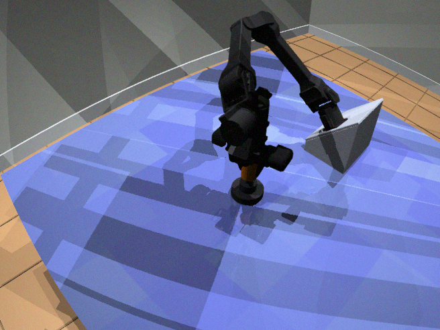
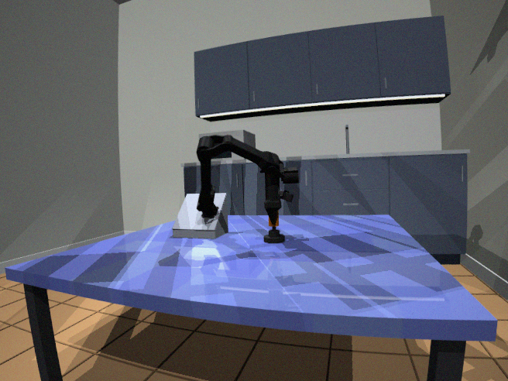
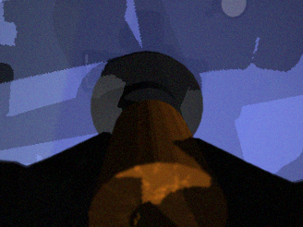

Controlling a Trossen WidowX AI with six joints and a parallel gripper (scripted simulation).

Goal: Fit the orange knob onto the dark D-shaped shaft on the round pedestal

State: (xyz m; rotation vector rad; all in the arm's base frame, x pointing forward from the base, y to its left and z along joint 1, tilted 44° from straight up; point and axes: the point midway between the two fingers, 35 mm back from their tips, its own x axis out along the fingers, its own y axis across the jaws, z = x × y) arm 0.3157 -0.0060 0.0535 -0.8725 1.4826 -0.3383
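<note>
While the claw (image 1: 250,170) (image 2: 273,217) (image 3: 151,143) grips, knob (image 1: 249,172) (image 2: 269,221) (image 3: 152,134) between.

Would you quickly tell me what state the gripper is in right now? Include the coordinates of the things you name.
Gripper (image 1: 249,172) (image 2: 273,221) (image 3: 151,143): closed on the orange knob (image 1: 249,173) (image 2: 276,219) (image 3: 150,134), holding it above the round pedestal (image 1: 247,196) (image 2: 273,238) (image 3: 103,111).
</note>
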